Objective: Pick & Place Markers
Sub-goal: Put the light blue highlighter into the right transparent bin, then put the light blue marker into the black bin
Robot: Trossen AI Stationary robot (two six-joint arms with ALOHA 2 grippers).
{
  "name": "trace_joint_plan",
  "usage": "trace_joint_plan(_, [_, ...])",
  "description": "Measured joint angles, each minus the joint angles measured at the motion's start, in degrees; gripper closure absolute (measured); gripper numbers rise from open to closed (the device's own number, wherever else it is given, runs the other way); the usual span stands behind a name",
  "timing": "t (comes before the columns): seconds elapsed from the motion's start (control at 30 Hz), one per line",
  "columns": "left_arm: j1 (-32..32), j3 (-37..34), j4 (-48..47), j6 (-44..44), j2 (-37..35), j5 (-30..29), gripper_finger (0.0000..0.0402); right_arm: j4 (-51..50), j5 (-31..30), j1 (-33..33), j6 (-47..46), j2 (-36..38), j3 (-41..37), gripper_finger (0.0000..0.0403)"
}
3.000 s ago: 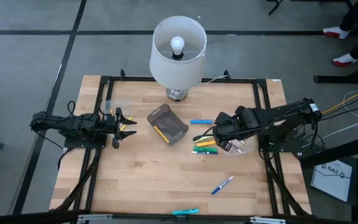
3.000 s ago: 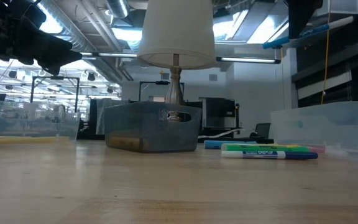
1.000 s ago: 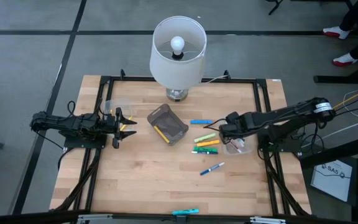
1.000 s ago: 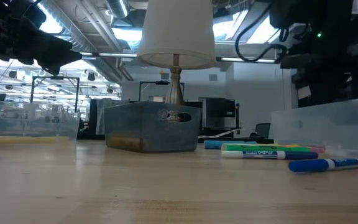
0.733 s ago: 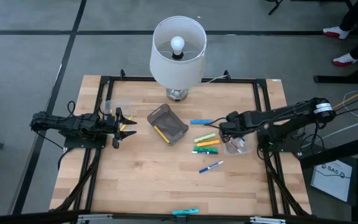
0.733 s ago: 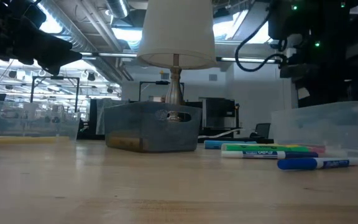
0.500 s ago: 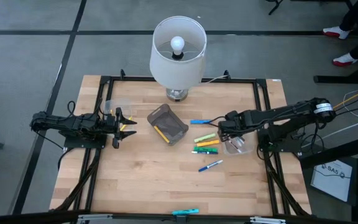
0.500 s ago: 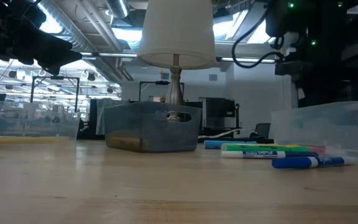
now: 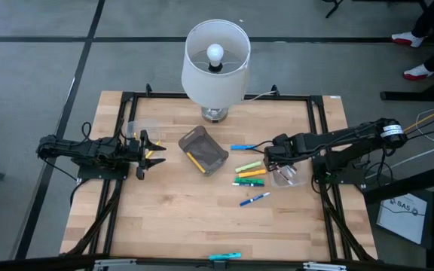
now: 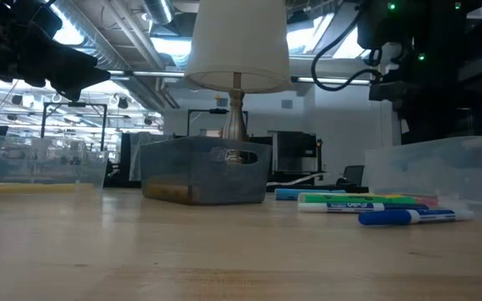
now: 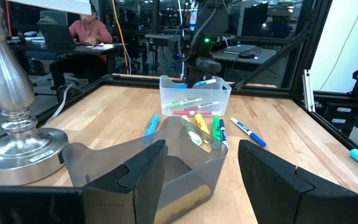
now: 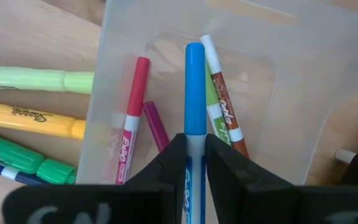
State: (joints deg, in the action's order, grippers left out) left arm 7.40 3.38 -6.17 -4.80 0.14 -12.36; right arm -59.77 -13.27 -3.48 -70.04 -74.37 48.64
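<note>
Trouble, if it comes, is likely at the release: the right gripper [image 12: 194, 163] pinches a blue-capped marker [image 12: 194, 93] lengthwise over the clear bin [image 12: 272, 43], and if the fingers part while the pen points across the wall, it could tip onto the rim and roll back out to the table [image 9: 172, 203]. The pink marker [image 12: 131, 106], magenta marker [image 12: 156, 126] and brown marker [image 12: 222, 106] already lying in the bin could also prop it up.

In the high view the right arm reaches in low from the table's right edge, its gripper over the bin. Just beside the bin lie loose markers [image 9: 249, 172]; a blue pen [image 9: 255, 199] lies apart, nearer the front edge. The left gripper [image 11: 197, 168] waits with fingers spread, facing the grey basket [image 9: 203, 149].
</note>
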Motion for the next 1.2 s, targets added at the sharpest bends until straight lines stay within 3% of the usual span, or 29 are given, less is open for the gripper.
trace_joint_plan(0.17, [0.0, 0.0, 0.0, 0.0, 0.0, 0.0, 0.0205, 0.0, -0.6, 0.0, 1.9, 0.0, 0.0, 0.0337])
trace_joint_plan(0.57, [0.0, 0.0, 0.0, 0.0, 0.0, 0.0, 0.0205, 2.4, -0.1, 0.0, 4.0, 0.0, 0.1, 0.0280])
trace_joint_plan(0.93, [0.0, 0.0, 0.0, 0.0, 0.0, 0.0, 0.0205, 1.7, -3.2, -0.1, 9.7, 0.0, 5.8, 0.0287])
trace_joint_plan(1.2, [0.0, 0.0, 0.0, 0.0, 0.0, 0.0, 0.0205, 5.0, -0.4, -0.3, 10.2, 0.0, 10.5, 0.0311])
